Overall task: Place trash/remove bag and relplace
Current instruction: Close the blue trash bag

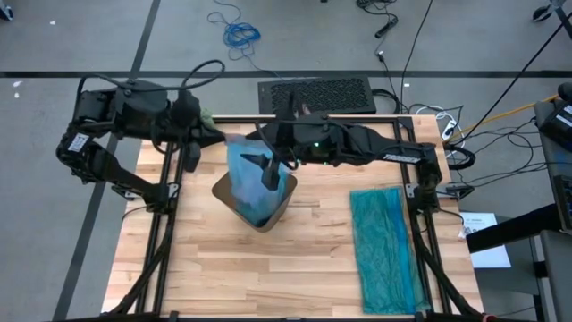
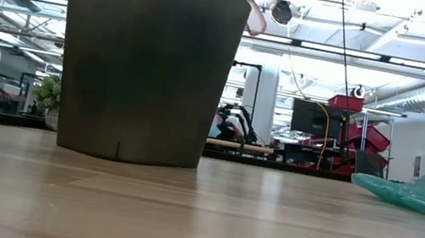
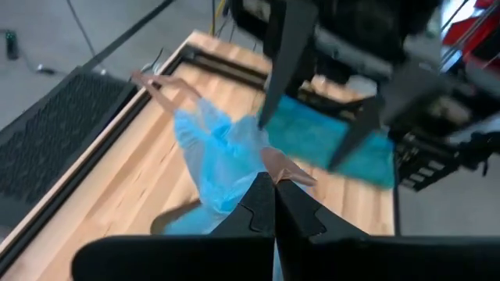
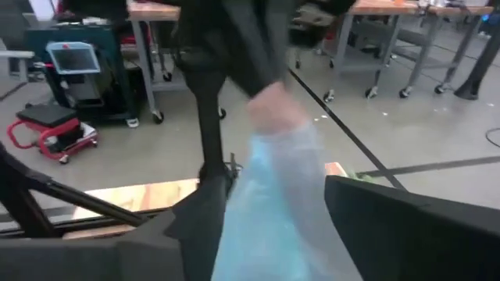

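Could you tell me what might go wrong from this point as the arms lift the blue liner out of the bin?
1. The left gripper is shut on a thin pinch of the bag; the crinkly film could slip out or tear.
2. The right gripper is open at the same bag from the other side; uneven pulling could stretch or rip it.
3. The bin already sits tilted in the high view; a snagged liner could tip or drag it.

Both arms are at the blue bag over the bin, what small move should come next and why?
Probably lift straight up a little more. The light blue bag is bunched and standing above the bin, its lower part still inside. The left gripper looks shut on the bag, and the right gripper is at it from the other side. The teal bag waits flat on the table.
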You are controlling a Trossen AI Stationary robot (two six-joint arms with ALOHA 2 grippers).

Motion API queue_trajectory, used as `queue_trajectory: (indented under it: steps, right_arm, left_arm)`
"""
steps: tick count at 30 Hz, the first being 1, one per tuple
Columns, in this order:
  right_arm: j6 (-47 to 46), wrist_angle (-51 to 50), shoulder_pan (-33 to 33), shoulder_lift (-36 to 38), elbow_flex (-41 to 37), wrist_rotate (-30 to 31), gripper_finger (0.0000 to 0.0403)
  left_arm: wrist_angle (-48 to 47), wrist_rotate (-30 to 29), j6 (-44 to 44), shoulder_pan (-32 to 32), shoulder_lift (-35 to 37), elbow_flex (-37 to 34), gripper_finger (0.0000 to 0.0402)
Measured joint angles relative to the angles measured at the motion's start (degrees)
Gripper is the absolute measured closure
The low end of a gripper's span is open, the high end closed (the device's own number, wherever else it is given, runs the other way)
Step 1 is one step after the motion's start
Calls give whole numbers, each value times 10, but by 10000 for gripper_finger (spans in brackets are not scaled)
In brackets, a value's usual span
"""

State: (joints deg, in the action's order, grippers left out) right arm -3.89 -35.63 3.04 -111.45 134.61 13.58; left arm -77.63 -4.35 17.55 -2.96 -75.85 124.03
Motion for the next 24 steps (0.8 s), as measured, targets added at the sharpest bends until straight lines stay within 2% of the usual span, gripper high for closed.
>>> queue_trajectory:
  steps: [2, 10, 16, 21, 24]
  right_arm:
    - [-4, 14, 9, 0, 0, 17, 173]
    - [-29, 37, 38, -10, 0, 185, 143]
    - [-77, 91, 43, -37, -1, 200, 142]
    - [-73, 119, 44, -55, -1, 247, 142]
    - [-78, 118, 30, -70, -1, 253, 149]
  left_arm:
    - [19, 1, 0, 0, 0, 0, 401]
    - [73, 1, 1, 0, 0, 0, 401]
    - [99, 0, 1, 0, 0, 0, 402]
    - [101, -2, 1, 0, 0, 0, 402]
    - [114, -2, 1, 0, 0, 0, 402]
